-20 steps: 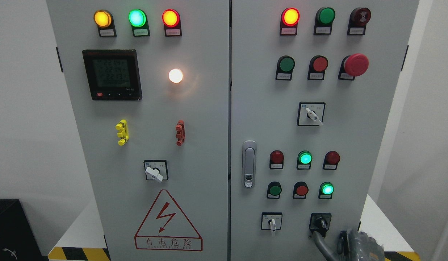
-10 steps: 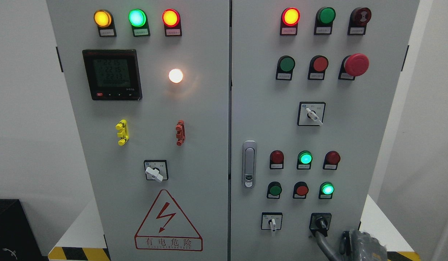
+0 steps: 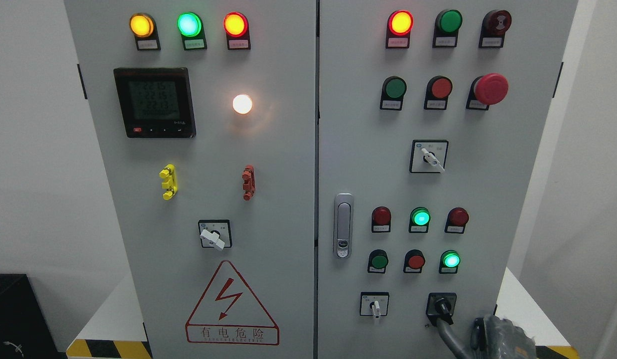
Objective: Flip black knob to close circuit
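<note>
cabinet point(image 3: 268, 199): grey two-door electrical panel, fills most of the view, doors closed, seam down the middle.
left door: three lit lamps across the top (amber, green, red), meter display point(image 3: 154, 102) under them, white lamp point(image 3: 242, 103) lit beside it, white-handled selector point(image 3: 214, 234) low down, warning triangle point(image 3: 232, 304) at the bottom.
right door: lit red lamp point(image 3: 400, 22) top left of its rows, emergency stop point(image 3: 491, 89) at the upper right, door latch point(image 3: 343, 225) near the seam, two green lamps lit in the lower button block.
right robot hand point(image 3: 468, 331): enters at the bottom right corner, mostly cut off by the frame edge. One grey finger point(image 3: 447, 333) reaches up to just under the black knob, touching or nearly touching it. Can't tell if the hand is released or clenched.
black knob point(image 3: 442, 305): bottom right of the right door, on a black square plate, right of the small white selector point(image 3: 374, 305). Handle points down and slightly right.
</note>
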`<state>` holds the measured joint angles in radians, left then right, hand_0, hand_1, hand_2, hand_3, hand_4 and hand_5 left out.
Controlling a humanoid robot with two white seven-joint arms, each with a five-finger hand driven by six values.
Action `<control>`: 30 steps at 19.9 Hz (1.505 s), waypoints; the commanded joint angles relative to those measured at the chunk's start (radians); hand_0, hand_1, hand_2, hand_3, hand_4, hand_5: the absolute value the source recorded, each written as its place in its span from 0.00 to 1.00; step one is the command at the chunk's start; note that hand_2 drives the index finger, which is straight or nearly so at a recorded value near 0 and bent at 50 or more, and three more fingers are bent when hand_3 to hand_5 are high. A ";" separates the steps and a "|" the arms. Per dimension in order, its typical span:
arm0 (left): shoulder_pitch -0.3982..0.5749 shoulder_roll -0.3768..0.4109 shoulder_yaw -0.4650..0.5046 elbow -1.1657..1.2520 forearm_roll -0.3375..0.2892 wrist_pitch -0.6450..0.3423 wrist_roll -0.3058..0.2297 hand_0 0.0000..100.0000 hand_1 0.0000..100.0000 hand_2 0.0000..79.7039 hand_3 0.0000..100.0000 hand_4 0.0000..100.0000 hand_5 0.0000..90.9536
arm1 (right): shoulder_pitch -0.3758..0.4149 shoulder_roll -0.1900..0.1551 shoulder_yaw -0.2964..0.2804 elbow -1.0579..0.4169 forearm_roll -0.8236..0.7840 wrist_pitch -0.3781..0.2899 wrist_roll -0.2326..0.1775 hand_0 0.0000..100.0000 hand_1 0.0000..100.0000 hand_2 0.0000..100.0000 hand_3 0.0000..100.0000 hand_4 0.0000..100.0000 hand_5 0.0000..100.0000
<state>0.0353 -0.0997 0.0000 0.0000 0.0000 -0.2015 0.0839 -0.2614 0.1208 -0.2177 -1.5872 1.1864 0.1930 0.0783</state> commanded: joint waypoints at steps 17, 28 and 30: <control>0.000 0.000 -0.021 0.021 -0.021 0.001 -0.001 0.12 0.56 0.00 0.00 0.00 0.00 | -0.012 -0.001 -0.019 -0.005 -0.005 0.002 0.001 0.00 0.06 0.78 0.94 0.77 0.79; 0.000 0.000 -0.020 0.021 -0.021 0.001 -0.001 0.12 0.56 0.00 0.00 0.00 0.00 | -0.012 -0.001 -0.019 -0.011 -0.007 0.000 0.003 0.00 0.06 0.78 0.94 0.77 0.79; 0.000 0.000 -0.021 0.021 -0.021 0.001 -0.001 0.12 0.56 0.00 0.00 0.00 0.00 | -0.012 -0.003 -0.019 -0.013 -0.008 0.000 0.003 0.00 0.06 0.78 0.94 0.77 0.79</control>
<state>0.0353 -0.0997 0.0000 0.0000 0.0000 -0.2017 0.0834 -0.2729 0.1194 -0.2344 -1.5923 1.1796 0.1942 0.0814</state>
